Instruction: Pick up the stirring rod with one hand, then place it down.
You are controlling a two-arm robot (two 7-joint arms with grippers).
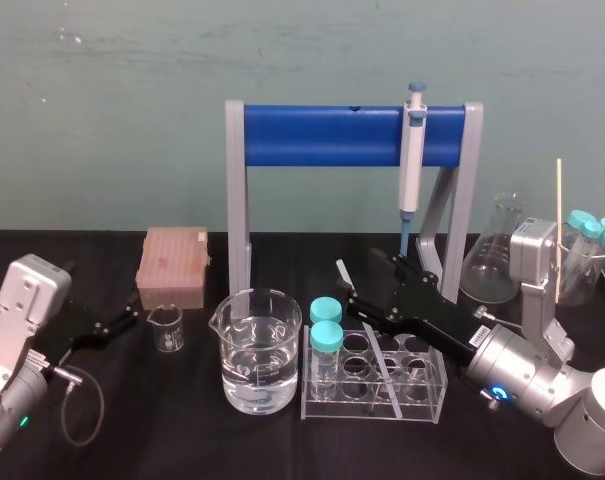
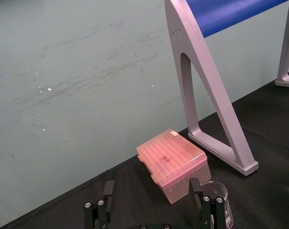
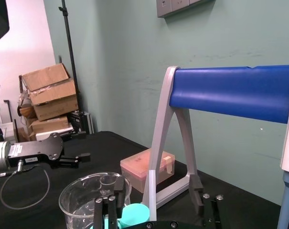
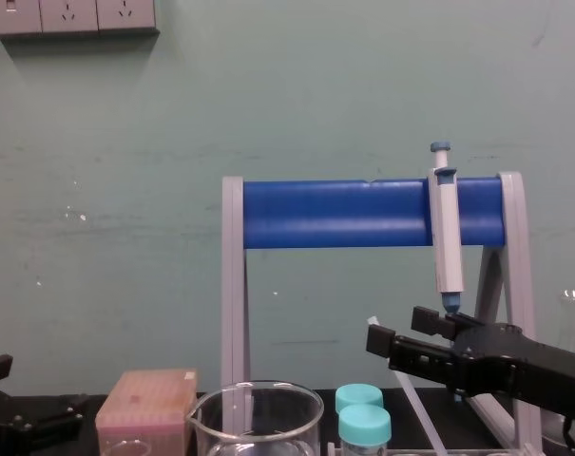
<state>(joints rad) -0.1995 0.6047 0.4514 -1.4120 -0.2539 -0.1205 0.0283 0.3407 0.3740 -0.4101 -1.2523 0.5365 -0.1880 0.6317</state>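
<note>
Stirring rod [image 1: 386,368] leans tilted, foot in the tube rack [image 1: 434,398], top between the spread fingers of the right claw [image 1: 365,276]. The left claw [image 1: 130,318], also spread, sits parked at the left of the counter [image 1: 182,430]

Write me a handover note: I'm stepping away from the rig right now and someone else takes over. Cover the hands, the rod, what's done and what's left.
Left hand: open, parked on the left beside the small beaker.
Right hand: open, reaching over the test-tube rack.
Stirring rod: tilted, lower end down at the rack, upper end by the right hand's tips. Whether they touch cannot be told.
Done: rod set down in the rack; the rod is not gripped.
Left: draw the right hand away.
</note>
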